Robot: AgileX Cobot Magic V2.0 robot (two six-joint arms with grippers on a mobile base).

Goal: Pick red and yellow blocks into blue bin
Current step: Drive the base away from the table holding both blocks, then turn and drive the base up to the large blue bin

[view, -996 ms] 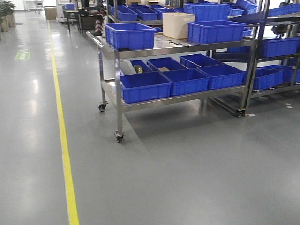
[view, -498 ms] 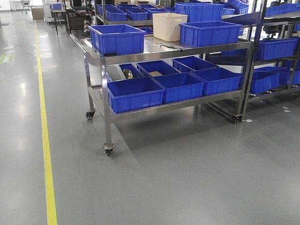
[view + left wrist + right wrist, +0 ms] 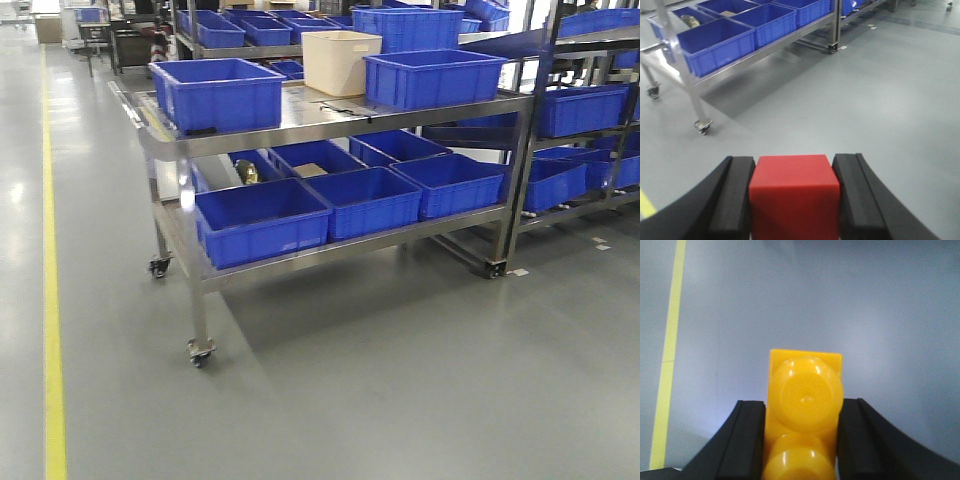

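Note:
Between the black fingers (image 3: pixel 735 192) of my left gripper (image 3: pixel 794 167) sits a plain red block (image 3: pixel 794 197), held above the grey floor. My right gripper (image 3: pixel 802 407) is shut on a yellow block (image 3: pixel 805 385) with two round studs facing the camera. The blue bin (image 3: pixel 215 95), smooth-walled, stands at the left end of the steel cart's top shelf (image 3: pixel 330 108), ahead and slightly left in the front view. Neither gripper appears in the front view.
A cream tub (image 3: pixel 340 60) and a ribbed blue crate (image 3: pixel 432 78) share the cart's top. Several blue bins (image 3: pixel 262 220) fill its lower shelf. The cart rides on casters (image 3: pixel 703 126). Racks with more blue bins (image 3: pixel 590 100) stand right; a yellow floor line (image 3: pixel 50 300) runs left.
In the front view the cart has grown larger and slid left and down in frame, and the yellow line has shifted toward the left edge. Both blocks stay gripped.

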